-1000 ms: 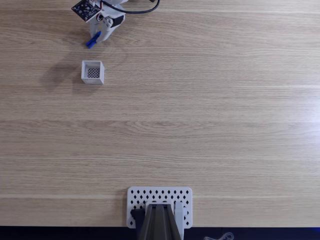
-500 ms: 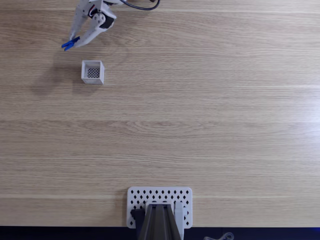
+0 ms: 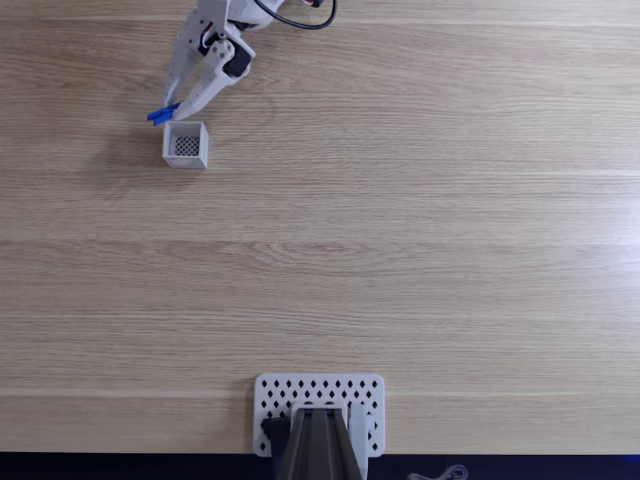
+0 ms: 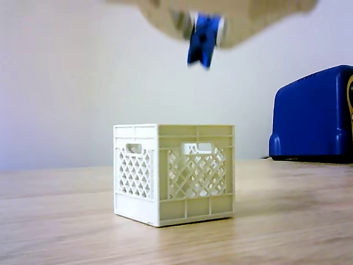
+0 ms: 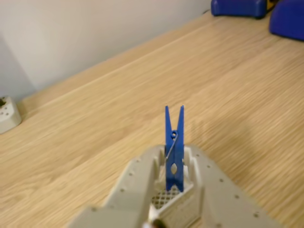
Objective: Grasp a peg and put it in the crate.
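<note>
Bright blue peg [image 5: 174,153]. White crate [image 4: 174,173], lattice-patterned sides, dark dotted mesh floor. Pale beige gripper [image 3: 170,111]. Light wood-grain table [image 3: 420,230]. White plate [image 3: 320,395] with diamond holes. Deep blue box [image 4: 312,116] against off-white wall [image 4: 83,72].

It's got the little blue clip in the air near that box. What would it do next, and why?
Probably nudge a little further over the crate before letting go. The gripper holds the peg well above the crate, but in the fixed view the peg sits just past its rim, not over the opening.
</note>
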Controlling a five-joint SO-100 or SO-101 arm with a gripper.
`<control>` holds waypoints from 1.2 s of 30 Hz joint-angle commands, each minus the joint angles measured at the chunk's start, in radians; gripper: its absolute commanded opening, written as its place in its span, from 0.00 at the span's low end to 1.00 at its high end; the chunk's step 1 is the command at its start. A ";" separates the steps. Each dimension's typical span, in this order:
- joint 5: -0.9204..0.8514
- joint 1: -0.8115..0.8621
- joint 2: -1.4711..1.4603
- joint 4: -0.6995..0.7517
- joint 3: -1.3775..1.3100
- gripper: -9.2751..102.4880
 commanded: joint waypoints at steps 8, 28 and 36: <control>0.011 -0.026 -0.114 -0.021 -0.170 0.08; 0.011 -0.026 -0.215 -0.025 -0.253 0.09; 0.012 -0.015 -0.202 -0.021 -0.252 0.23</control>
